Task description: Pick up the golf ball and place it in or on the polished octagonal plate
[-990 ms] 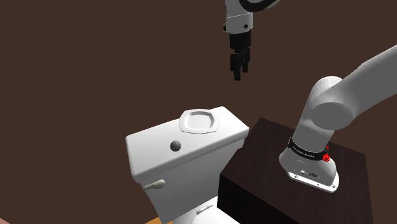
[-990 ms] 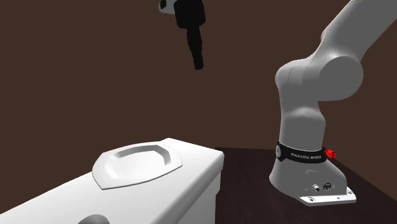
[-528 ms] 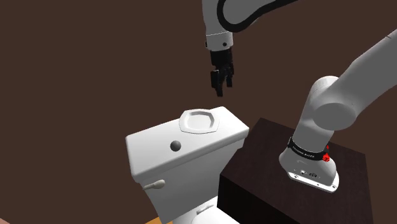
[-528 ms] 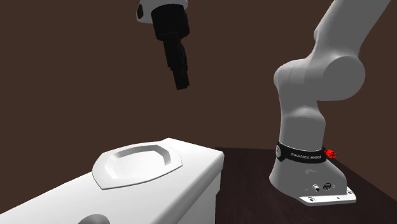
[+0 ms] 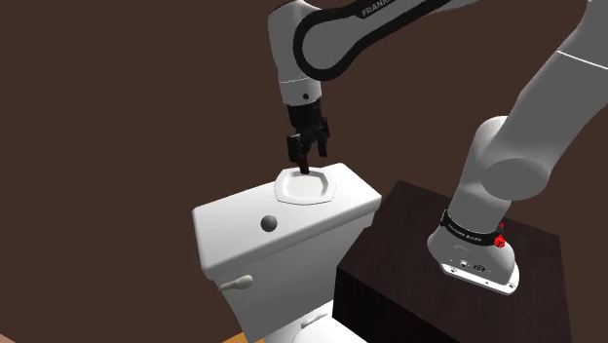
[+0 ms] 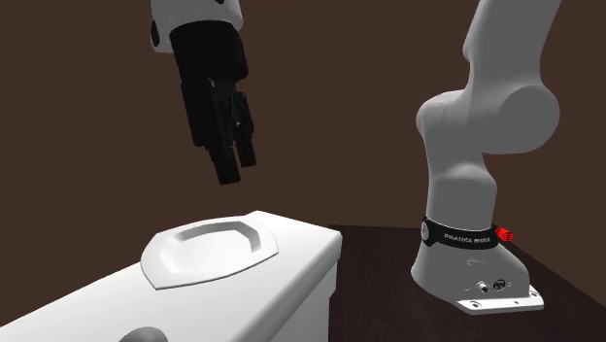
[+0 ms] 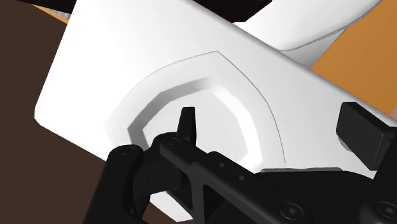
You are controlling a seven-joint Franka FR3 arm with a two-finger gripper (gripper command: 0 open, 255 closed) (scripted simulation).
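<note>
Gripper (image 5: 304,164) now hangs just above the plate (image 5: 326,190), far lower than 1 second ago, fingers apart and empty; ball (image 5: 269,223) untouched, pickup pending.

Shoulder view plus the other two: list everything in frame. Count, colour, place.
golf ball: one, grey, on the tank lid, apart from the plate, toward the shoulder view's left
octagonal plate: one, white, on the tank lid, nothing in it
toilet tank: one, white, beside the stand
flush lever: one, off-white, high on the tank's front
stand: one, dark box, shoulder view's lower right
wall: brown, behind everything
floor: orange, below the toilet
arm: one, white with dark joints, based on the stand
jaws: one pair, black, open, empty, over the plate without touching it
</note>
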